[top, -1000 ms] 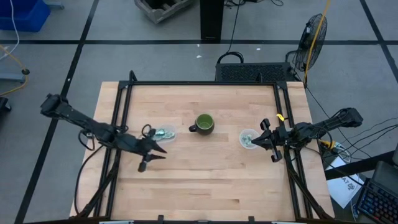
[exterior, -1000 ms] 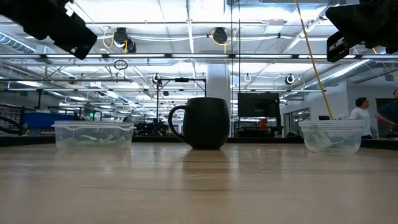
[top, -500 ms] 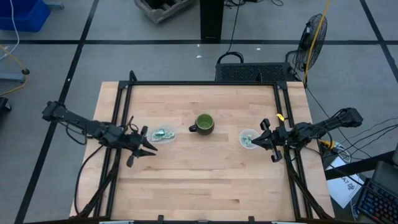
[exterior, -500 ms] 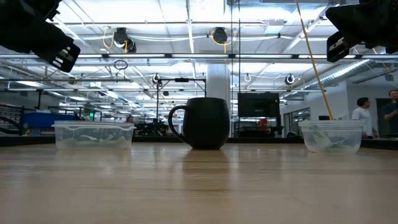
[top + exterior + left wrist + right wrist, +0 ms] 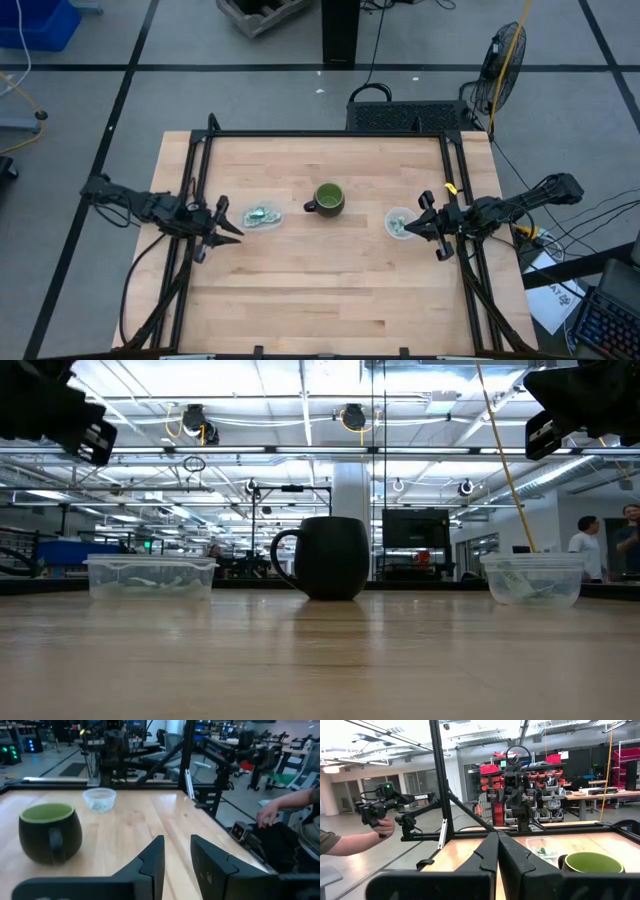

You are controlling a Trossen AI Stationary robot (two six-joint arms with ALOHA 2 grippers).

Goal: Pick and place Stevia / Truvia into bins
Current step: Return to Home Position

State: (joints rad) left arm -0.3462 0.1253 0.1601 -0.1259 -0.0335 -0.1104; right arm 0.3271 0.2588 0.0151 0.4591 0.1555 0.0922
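I'm judging sorting finished: packets lying in left bowl and right bowl | my left gripper hovering, fingers parted, empty | my right gripper hovering, closed, empty

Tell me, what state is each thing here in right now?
Left pincer, slightly open, holding nothing
Right pincer, shut, holding nothing
Left bin, upright, packets inside
Right bin, upright, packets inside
Mug, upright, between the bins
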